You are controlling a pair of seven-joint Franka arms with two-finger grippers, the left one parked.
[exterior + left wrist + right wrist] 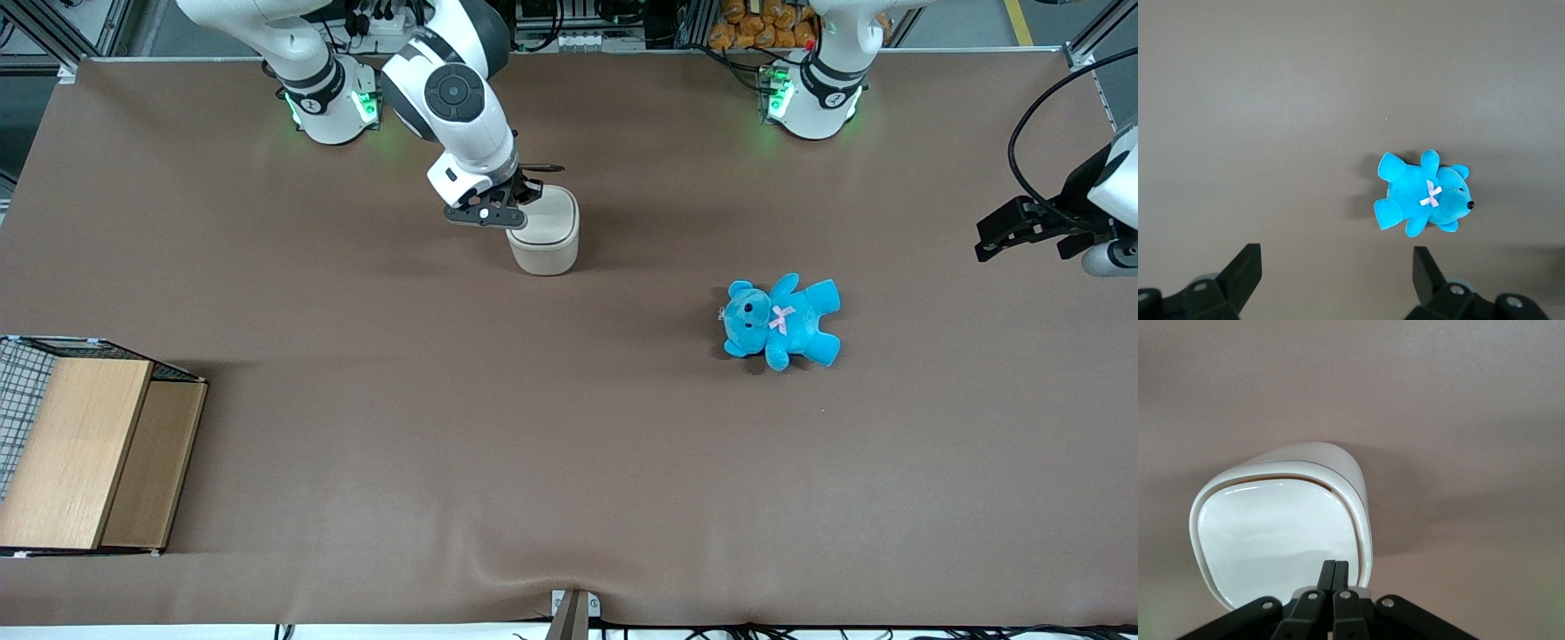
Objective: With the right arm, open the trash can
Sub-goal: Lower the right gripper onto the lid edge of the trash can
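The beige trash can (544, 233) stands on the brown table, its flat lid (1271, 533) lying level in the rim with only a thin dark slit along one edge. My right arm (458, 98) reaches down over it. Its gripper (516, 209) is shut, the two fingers pressed together with nothing between them, and their tips (1335, 568) rest at the lid's edge close to the rim. In the front view the gripper covers the part of the lid nearest the working arm's base.
A blue teddy (781, 322) lies on the table toward the parked arm's end, nearer the front camera than the can. A wooden box (89, 453) with a wire mesh side sits at the working arm's end, near the front edge.
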